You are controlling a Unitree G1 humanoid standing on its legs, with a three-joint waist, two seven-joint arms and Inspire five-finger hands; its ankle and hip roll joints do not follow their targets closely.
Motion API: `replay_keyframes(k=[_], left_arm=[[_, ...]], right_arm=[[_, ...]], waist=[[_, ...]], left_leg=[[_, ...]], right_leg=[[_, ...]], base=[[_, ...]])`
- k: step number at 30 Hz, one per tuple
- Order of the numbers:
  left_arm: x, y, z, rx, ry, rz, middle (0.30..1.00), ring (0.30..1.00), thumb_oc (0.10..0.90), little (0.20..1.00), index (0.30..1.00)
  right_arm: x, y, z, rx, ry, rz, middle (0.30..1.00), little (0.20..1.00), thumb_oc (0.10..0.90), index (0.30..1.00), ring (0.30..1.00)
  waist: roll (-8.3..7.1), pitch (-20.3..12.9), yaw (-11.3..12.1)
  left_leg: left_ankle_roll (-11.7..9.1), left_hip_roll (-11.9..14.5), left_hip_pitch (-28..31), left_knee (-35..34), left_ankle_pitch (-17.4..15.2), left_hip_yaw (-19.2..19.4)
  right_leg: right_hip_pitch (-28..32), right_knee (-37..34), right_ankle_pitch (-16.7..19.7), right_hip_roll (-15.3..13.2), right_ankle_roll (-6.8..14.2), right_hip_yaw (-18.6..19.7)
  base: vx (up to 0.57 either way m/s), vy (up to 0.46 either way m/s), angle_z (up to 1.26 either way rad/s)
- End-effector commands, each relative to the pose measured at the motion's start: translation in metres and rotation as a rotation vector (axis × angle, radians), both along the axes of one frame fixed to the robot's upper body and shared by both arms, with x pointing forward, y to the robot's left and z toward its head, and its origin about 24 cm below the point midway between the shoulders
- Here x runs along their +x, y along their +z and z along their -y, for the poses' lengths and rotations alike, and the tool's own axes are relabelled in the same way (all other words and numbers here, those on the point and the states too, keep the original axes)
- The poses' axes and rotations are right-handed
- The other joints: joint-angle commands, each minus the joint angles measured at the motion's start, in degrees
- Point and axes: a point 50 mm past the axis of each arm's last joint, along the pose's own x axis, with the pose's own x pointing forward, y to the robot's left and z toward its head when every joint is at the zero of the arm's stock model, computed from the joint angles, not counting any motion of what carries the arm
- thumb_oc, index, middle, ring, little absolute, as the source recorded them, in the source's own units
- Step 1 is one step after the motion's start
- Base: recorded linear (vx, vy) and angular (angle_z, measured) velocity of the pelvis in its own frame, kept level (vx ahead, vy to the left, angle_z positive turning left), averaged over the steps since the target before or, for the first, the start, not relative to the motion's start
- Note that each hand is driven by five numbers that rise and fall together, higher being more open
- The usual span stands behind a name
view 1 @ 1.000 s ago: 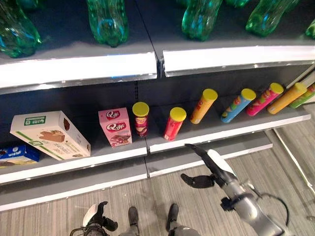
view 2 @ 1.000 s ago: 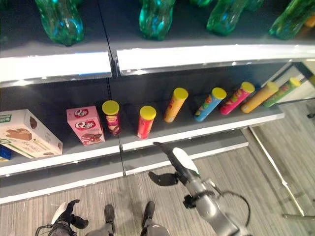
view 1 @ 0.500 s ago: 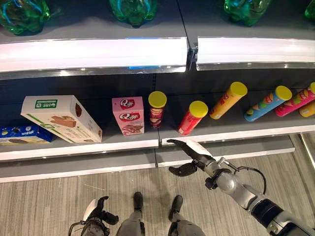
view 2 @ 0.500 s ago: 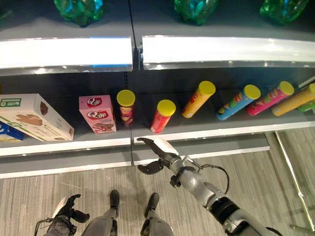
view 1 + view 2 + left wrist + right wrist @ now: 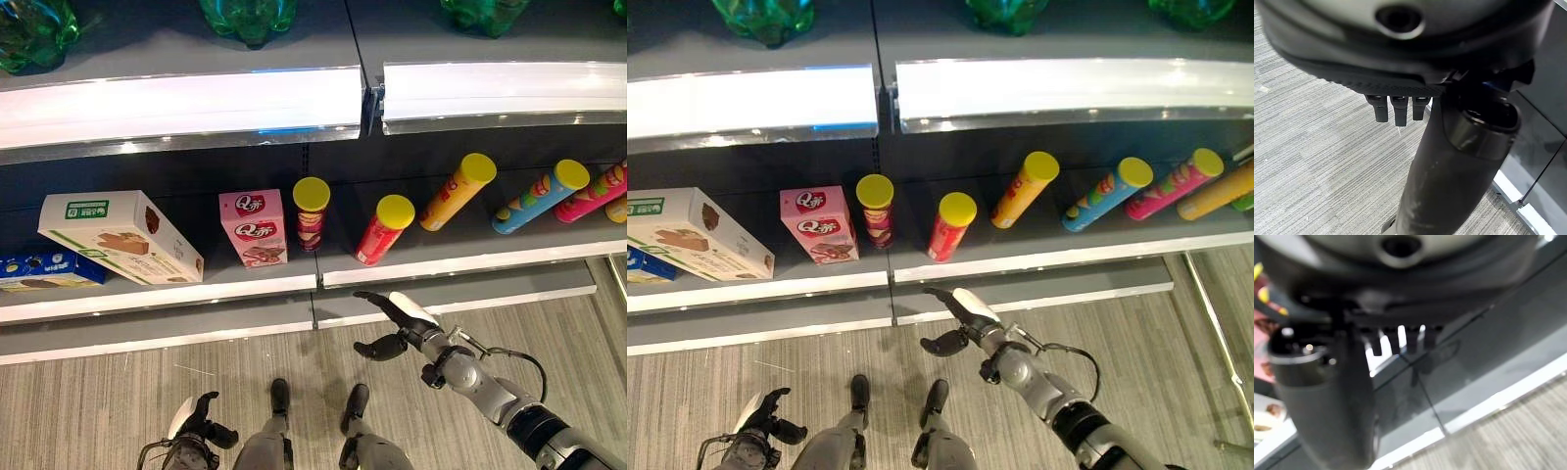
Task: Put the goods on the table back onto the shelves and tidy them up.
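On the lower grey metal shelf (image 5: 255, 284), goods stand in a loose row: at 9 o'clock a flat blue packet (image 5: 44, 271) lies at the shelf's end, just beside it a large white carton with green labels and a brown biscuit picture (image 5: 118, 240) rests tilted, and near 11 o'clock a small pink box (image 5: 253, 227) stands upright. Just beside the pink box is a dark red tube with a yellow lid (image 5: 312, 212), upright, and next to that a bright red tube with a yellow lid (image 5: 383, 230), which leans. Toward 1 o'clock an orange tube with a yellow cap (image 5: 456, 192) lies slanted, then a blue tube with a yellow cap (image 5: 541, 196) and a pink tube (image 5: 593, 195) toward 2 o'clock, all pointing inward on the shelf. Green plastic bottles (image 5: 247, 17) stand on the upper shelf at 12 o'clock, above a bright white front strip (image 5: 176, 103). Below the shelf's edge, over the grey striped floor (image 5: 118, 392), the right hand (image 5: 392, 321) hangs empty with its fingers straight and spread and its thumb set apart (it touches none of the goods). At 7 o'clock the left hand (image 5: 196, 428) hangs low near the floor, its fingers relaxed and holding nothing.
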Motion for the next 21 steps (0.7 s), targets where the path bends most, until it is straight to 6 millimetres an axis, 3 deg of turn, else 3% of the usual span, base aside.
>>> replay_keyframes(k=[1, 21], left_arm=[[-0.011, 0.000, -0.014, 0.030, 0.011, -0.023, 0.900, 0.900, 0.800, 0.900, 0.900], [-0.011, 0.001, -0.018, 0.027, 0.005, -0.028, 0.900, 0.900, 0.800, 0.900, 0.900]], right_arm=[[0.022, 0.034, -0.022, 0.116, 0.031, 0.156, 0.900, 0.900, 0.800, 0.900, 0.900], [0.050, 0.061, -0.027, 0.078, 0.028, 0.234, 0.900, 0.900, 0.800, 0.900, 0.900]], waist=[[-1.79, -3.05, 1.24], [-1.30, -2.50, 2.56]], left_leg=[[-4.09, 4.90, -2.62, 0.79, -3.81, -1.34], [-3.97, 4.72, -2.97, 1.07, -3.95, -1.38]], right_leg=[[-3.42, 4.01, -0.03, -8.37, 6.26, 3.05], [-3.78, 4.11, -0.10, -8.38, 6.10, 3.21]], base=[[0.00, 0.000, 0.00], [0.00, 0.000, 0.00]])
